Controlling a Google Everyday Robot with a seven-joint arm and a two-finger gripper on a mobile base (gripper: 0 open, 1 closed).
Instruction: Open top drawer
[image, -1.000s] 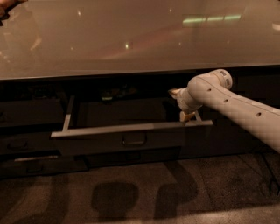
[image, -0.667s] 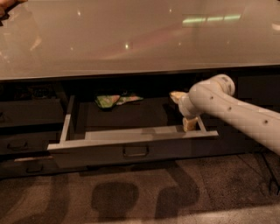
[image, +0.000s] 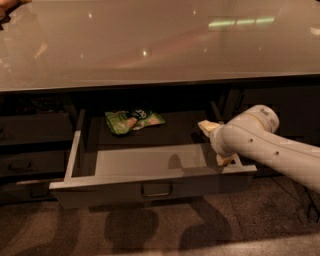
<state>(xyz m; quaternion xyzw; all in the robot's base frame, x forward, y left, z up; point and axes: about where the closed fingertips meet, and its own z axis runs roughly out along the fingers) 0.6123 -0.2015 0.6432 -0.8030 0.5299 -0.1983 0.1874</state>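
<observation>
The top drawer (image: 150, 161) is located below the countertop (image: 150, 40) and is pulled well out toward the camera. A shallow rectangular tray is formed by thin, straight side walls and a flat, smooth, pale grey floor. The front panel is closed off by a pale top edge, and a small rectangular loop handle (image: 156, 190) is fitted at its centre.

At the rear of the drawer, on the darker part of the floor, a crumpled green packet (image: 133, 121) with a glossy, wrinkled surface is seen lying flat.

The gripper (image: 216, 143) is positioned at the right side wall of the drawer, near the front corner. Two tan fingertips (image: 206, 126) are seen spread apart, one toward the rear and one at the front rim, so the gripper is read as released. Whether the wall is touched cannot be told, as the gap is hidden by the wrist.

The arm (image: 272, 150) is formed as a rounded white tube with a matt shell marked by small dark dots, and it enters from the right edge.

The countertop is a broad, flat, polished slab in which light streaks are reflected. Narrower dark drawer fronts (image: 30, 131) are stacked to the left. The floor (image: 150, 230) is covered in a speckled, rough-textured surface crossed by soft shadows.
</observation>
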